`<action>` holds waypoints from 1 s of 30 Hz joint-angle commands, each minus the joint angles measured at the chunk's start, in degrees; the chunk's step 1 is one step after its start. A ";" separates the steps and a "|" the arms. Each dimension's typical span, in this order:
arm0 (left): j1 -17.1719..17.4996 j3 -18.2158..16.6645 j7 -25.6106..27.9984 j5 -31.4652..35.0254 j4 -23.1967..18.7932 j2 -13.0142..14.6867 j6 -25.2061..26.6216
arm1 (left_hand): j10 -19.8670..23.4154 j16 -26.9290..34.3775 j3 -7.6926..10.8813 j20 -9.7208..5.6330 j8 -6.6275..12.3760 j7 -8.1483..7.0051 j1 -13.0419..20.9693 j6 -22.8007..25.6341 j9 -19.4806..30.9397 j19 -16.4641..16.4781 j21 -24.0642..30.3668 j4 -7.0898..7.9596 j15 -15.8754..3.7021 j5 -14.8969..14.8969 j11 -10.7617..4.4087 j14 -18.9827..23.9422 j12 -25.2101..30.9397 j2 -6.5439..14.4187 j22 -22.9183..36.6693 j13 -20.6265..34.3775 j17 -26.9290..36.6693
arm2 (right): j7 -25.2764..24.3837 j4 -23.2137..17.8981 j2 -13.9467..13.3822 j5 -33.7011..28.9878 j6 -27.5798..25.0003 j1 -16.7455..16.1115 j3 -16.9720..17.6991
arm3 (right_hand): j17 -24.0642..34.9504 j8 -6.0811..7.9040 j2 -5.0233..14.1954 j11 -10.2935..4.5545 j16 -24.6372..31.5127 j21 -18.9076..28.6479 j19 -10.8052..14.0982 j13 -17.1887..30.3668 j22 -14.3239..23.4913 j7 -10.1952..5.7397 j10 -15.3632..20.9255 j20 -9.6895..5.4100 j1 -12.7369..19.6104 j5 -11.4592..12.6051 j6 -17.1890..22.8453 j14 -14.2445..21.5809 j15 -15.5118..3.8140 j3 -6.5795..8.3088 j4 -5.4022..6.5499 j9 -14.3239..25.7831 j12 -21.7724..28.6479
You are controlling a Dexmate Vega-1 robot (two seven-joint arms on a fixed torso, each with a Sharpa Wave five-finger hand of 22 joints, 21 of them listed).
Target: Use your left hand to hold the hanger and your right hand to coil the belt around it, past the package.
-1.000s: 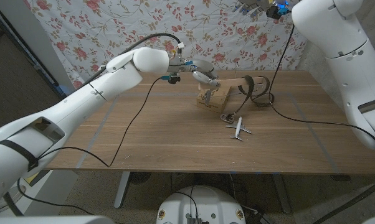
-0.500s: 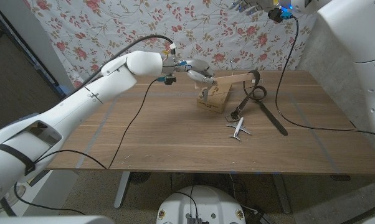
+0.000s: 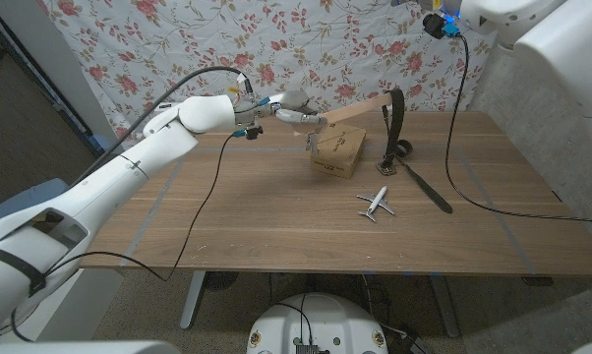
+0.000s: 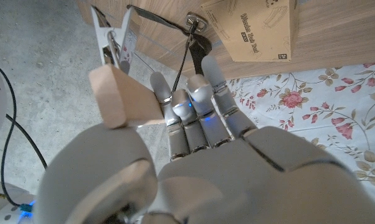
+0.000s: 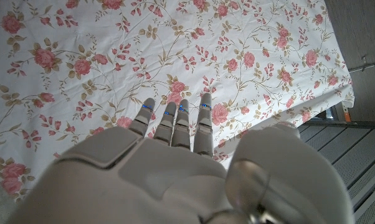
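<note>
The hanger [image 3: 360, 110] has been lifted higher, gripped by the left hand [image 3: 294, 106]; the belt [image 3: 398, 123] now hangs draped. The right hand [image 5: 175, 155] seems empty, fingers extended.

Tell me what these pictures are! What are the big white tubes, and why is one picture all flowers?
The white tubes are a robot's two arms, and each ends in a hand. The wide picture comes from a camera on the robot's head, looking down at a wooden table. The other two come from small cameras on its wrists.

The left hand holds up a wooden hanger. A dark belt hangs over the hanger's far end and trails onto the table. Under the hanger sits a cardboard box, and nearby lies a little white toy plane.

The left wrist camera looks along that hand at the hanger, turned about.

The right hand is lifted high with nothing in it, so its camera faces the flowery cloth hanging behind the table.
</note>
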 commanded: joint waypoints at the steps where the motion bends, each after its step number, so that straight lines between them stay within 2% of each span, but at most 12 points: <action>1: 3.24 -3.19 -1.38 -11.45 8.58 0.03 -2.70 | 0.10 0.31 0.15 -0.35 0.05 0.29 0.98 -0.33 0.17 0.45 0.70 0.09 -1.17 -0.28 -0.32 0.58 0.41 0.63 0.03 0.06 0.01 | -13.25 -5.46 -3.53 -1.47 1.86 -2.13 -4.68 | -0.66 -1.32 0.83 -0.49 -0.14 0.63 2.48 -0.17 0.04 -1.93 -2.59 0.15 0.84 -0.28 -3.33 0.02 -0.26 0.38 -0.19 0.18 -1.04; 4: 2.85 -3.28 -3.56 -15.13 11.15 -0.52 -1.07 | 0.08 0.43 0.24 -0.52 -0.10 0.31 1.33 -0.83 0.11 1.33 1.20 -0.08 -2.05 -0.59 -0.69 1.28 0.41 1.42 -0.07 0.05 -0.03 | -14.90 -5.82 -2.78 -1.19 2.98 -3.98 -3.91 | -0.80 -1.49 1.09 -0.47 -0.11 0.62 2.79 -0.21 0.02 -2.27 -2.76 0.21 0.97 -0.37 -4.00 0.06 -0.22 0.51 -0.23 0.19 -1.07; 6: 2.36 -3.31 -5.20 -17.67 13.24 -1.16 0.09 | 0.24 0.44 0.26 -0.48 -0.40 0.98 1.60 -1.08 -0.32 1.96 1.61 -0.20 -2.41 -0.95 -1.05 1.71 0.45 2.03 -0.17 0.03 -0.08 | -16.12 -6.10 -2.43 -1.53 3.54 -4.83 -4.04 | -0.84 -1.38 1.33 -0.65 -0.08 0.60 2.87 -0.22 0.01 -2.51 -2.64 0.20 1.04 -0.40 -3.81 0.08 -0.19 0.62 -0.23 0.19 -1.01; 7: 1.95 -3.25 -6.29 -18.92 14.42 -1.54 0.66 | 0.51 0.50 0.22 -0.86 -0.58 0.47 1.83 -1.79 -0.31 2.53 1.93 -0.32 -2.98 -1.33 -1.23 2.26 0.49 2.48 -0.34 0.02 -0.09 | -16.46 -6.24 -2.20 -1.48 3.43 -5.01 -4.11 | -0.87 -1.36 1.39 -0.60 -0.06 0.57 2.88 -0.23 0.00 -2.57 -2.52 0.19 1.07 -0.41 -3.79 0.10 -0.18 0.65 -0.25 0.19 -0.96; 8: 1.58 -3.23 -7.24 -20.17 15.52 -1.89 1.47 | 0.63 0.48 0.18 -1.01 -0.69 1.31 1.92 -1.69 -0.58 2.79 2.14 -0.34 -3.31 -1.55 -1.24 2.39 0.51 2.68 -0.33 0.02 -0.09 | -16.58 -6.32 -2.02 -1.25 3.42 -5.22 -4.03 | -0.90 -1.32 1.45 -0.70 -0.05 0.55 2.91 -0.24 0.00 -2.60 -2.25 0.22 1.11 -0.44 -3.75 0.14 -0.17 0.68 -0.26 0.19 -0.85; 9: 1.12 -3.13 -8.18 -21.18 16.61 -2.23 2.30 | 0.71 0.50 0.19 -1.15 -0.74 1.08 2.04 -1.94 -0.57 3.15 2.32 -0.39 -3.51 -1.76 -1.50 2.86 0.52 2.96 -0.43 0.02 -0.18 | -16.93 -6.37 -1.84 -1.22 3.67 -5.58 -4.05 | -0.91 -1.30 1.48 -0.72 -0.02 0.55 2.93 -0.24 -0.01 -2.60 -2.16 0.19 1.13 -0.45 -3.72 0.19 -0.16 0.70 -0.26 0.19 -0.81; 12: -0.20 -2.94 -10.54 -23.79 20.11 -3.48 4.21 | 1.19 -0.17 0.20 -1.97 -1.68 2.28 2.60 -2.32 -1.92 4.94 3.31 -0.54 -4.28 -3.04 -1.49 4.30 0.59 4.31 -0.89 0.02 -0.94 | -17.79 -6.65 -1.50 -1.51 3.45 -5.76 -4.77 | -1.00 -1.10 1.64 -0.62 0.02 0.48 3.01 -0.27 -0.02 -2.59 -1.81 0.22 1.14 -0.53 -3.30 0.26 -0.03 0.75 -0.27 0.19 -0.67; 16: -2.55 -2.27 -14.57 -26.69 25.67 -5.45 7.06 | 1.49 -0.92 0.30 -2.62 -2.69 2.02 3.21 -2.88 -3.07 6.72 4.22 -0.82 -4.57 -4.55 -1.80 5.34 0.63 5.42 -1.45 0.01 -1.18 | -18.99 -6.98 -0.90 -2.12 3.24 -5.88 -5.77 | -1.08 -0.98 1.78 -0.90 0.08 0.37 2.93 -0.29 -0.03 -2.64 -1.71 0.25 1.15 -0.61 -3.07 0.37 -0.08 0.80 -0.27 0.20 -0.63; 18: -3.58 -1.83 -15.85 -27.35 28.32 -6.42 8.28 | 1.63 -1.04 0.34 -2.90 -2.96 1.87 3.46 -2.98 -3.39 7.30 4.53 -1.01 -4.60 -5.05 -1.98 5.94 0.64 5.58 -1.60 0.00 -1.20 | -19.56 -7.05 -0.70 -2.65 3.37 -5.86 -6.38 | -1.13 -0.91 1.87 -1.14 0.12 0.32 2.95 -0.31 -0.04 -2.62 -1.57 0.18 1.19 -0.66 -2.89 0.43 -0.11 0.84 -0.29 0.20 -0.57; 19: -4.30 -1.47 -16.79 -27.56 29.73 -6.85 9.12 | 1.71 -1.46 0.38 -3.06 -3.20 2.39 3.62 -2.97 -3.68 7.54 4.71 -1.09 -4.62 -5.47 -1.91 5.95 0.65 5.75 -1.72 0.00 -1.46 | -19.69 -7.09 -0.68 -2.91 3.39 -5.74 -6.73 | -1.15 -0.88 1.90 -1.01 0.11 0.30 2.95 -0.31 -0.04 -2.62 -1.48 0.17 1.22 -0.67 -2.83 0.43 -0.12 0.86 -0.30 0.20 -0.54; 24: -7.14 0.01 -18.77 -27.52 35.04 -8.55 13.27 | 1.75 -1.85 0.82 -3.40 -3.17 1.41 4.58 -0.88 -4.80 8.57 5.37 -1.77 -4.68 -6.99 -1.95 6.94 0.57 6.02 -2.12 -0.01 -1.06 | -20.44 -6.76 -0.36 -4.23 4.77 -6.08 -7.86 | -1.30 -0.67 2.02 -1.11 0.22 0.15 2.91 -0.35 -0.06 -2.54 -1.15 0.20 1.36 -0.78 -2.29 0.70 -0.34 0.93 -0.39 0.20 -0.42; 30: -9.32 1.75 -17.45 -25.04 36.06 -8.70 17.74 | 2.23 -2.82 2.07 -4.18 -4.34 1.99 6.03 0.43 -6.97 10.81 6.52 -2.68 -4.65 -8.76 -2.56 8.55 0.54 6.12 -2.39 -0.03 -1.50 | -21.03 -6.90 -0.37 -6.17 5.38 -6.47 -9.10 | -1.45 -0.51 2.07 -1.28 0.25 -0.01 2.82 -0.38 -0.07 -2.50 -0.77 0.23 1.42 -0.90 -1.85 0.79 -0.34 0.95 -0.45 0.20 -0.28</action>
